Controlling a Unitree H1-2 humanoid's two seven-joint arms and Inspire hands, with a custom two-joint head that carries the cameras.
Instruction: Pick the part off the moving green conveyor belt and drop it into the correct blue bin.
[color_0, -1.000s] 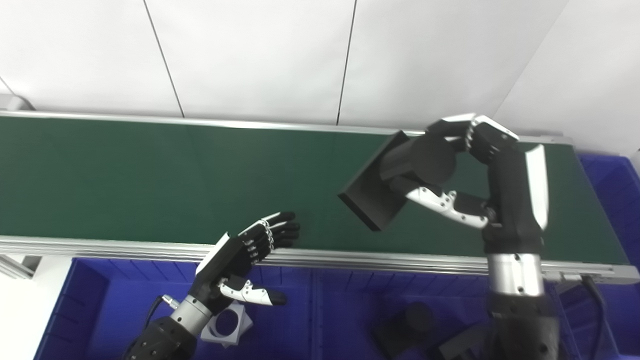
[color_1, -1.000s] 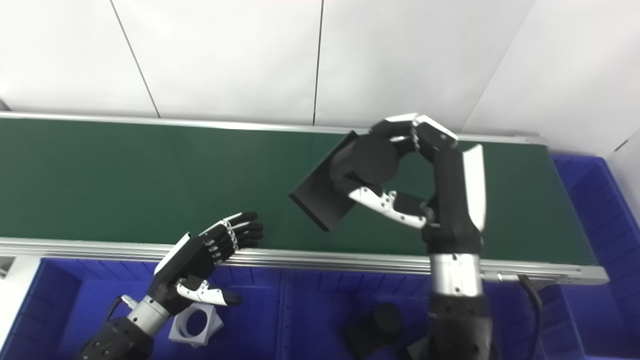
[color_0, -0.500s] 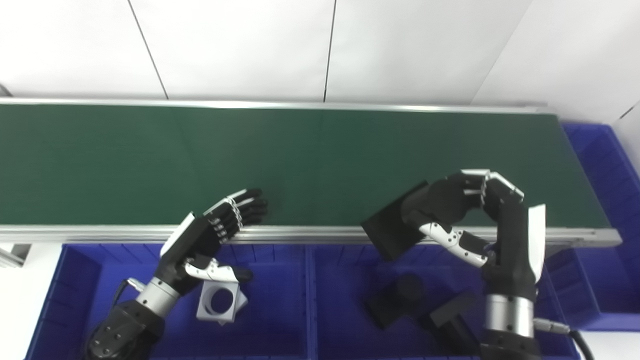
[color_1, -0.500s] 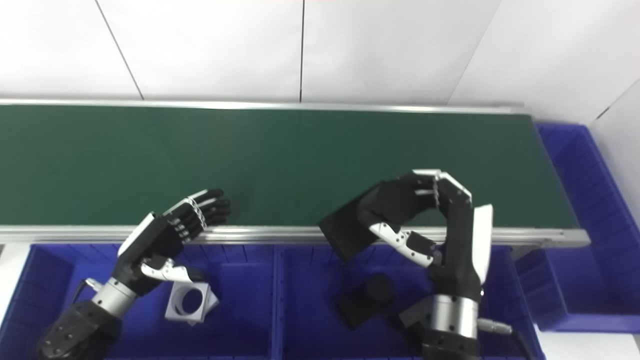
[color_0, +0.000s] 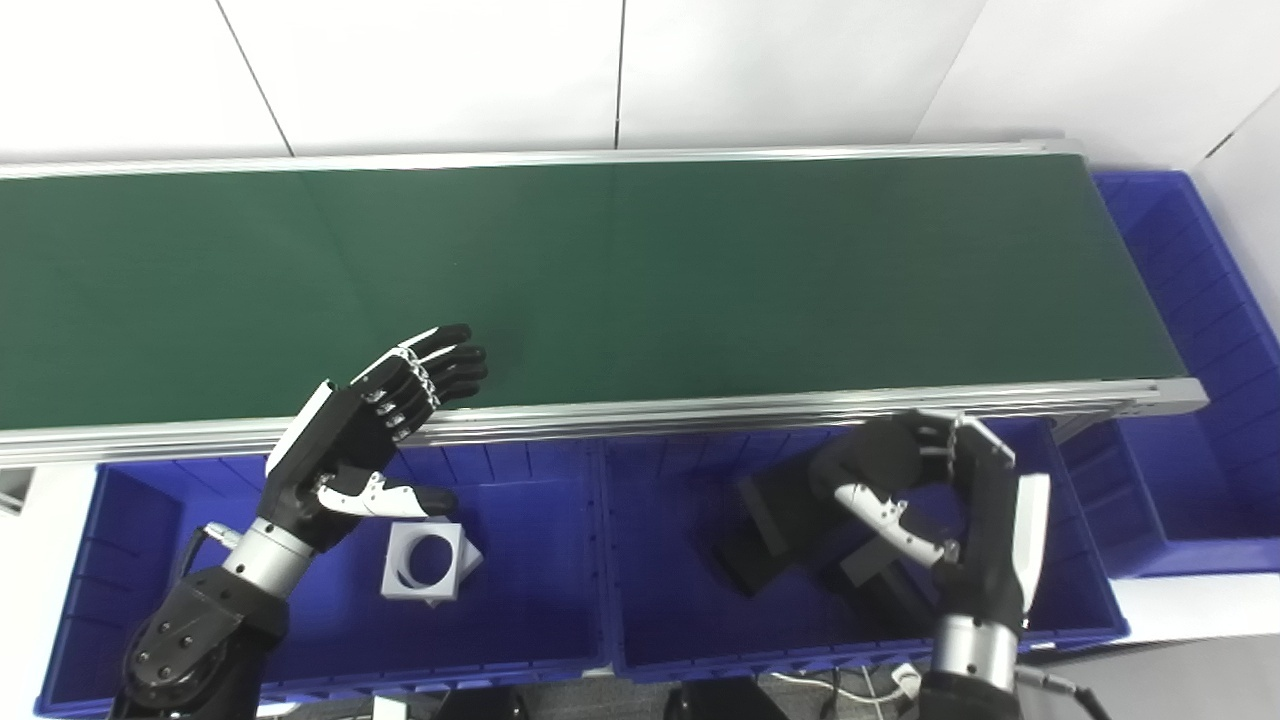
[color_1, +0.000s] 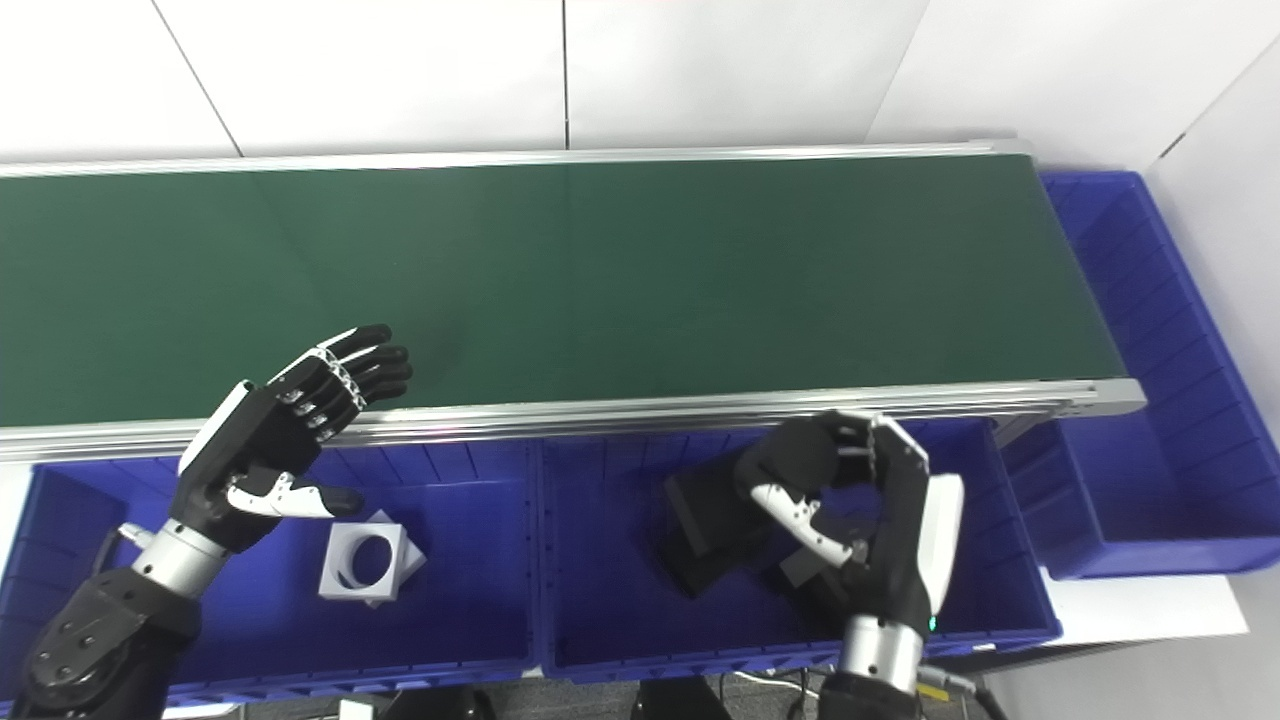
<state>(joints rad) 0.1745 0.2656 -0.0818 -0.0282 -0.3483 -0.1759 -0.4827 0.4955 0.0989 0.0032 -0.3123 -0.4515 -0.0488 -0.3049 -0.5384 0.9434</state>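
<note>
My right hand (color_0: 935, 490) is shut on a black part (color_0: 775, 515), a flat square plate with a round boss, and holds it tilted inside the right blue bin (color_0: 660, 640). The same part shows in the right eye view (color_1: 700, 525). Other black parts (color_0: 875, 580) lie under it in that bin. My left hand (color_0: 375, 435) is open and empty, raised over the near rail of the green conveyor belt (color_0: 620, 270), above the left blue bin (color_0: 150, 520). No part lies on the belt.
A grey square part with a round hole (color_0: 425, 562) lies in the left bin. A third blue bin (color_0: 1190, 420) stands at the belt's right end. The belt's metal rail (color_0: 700, 410) runs between the belt and the bins. A white wall is behind.
My right hand has carried the black part from above the belt, over the near rail and down into the right bin. The camera has tilted down. My left hand has hardly moved.
</note>
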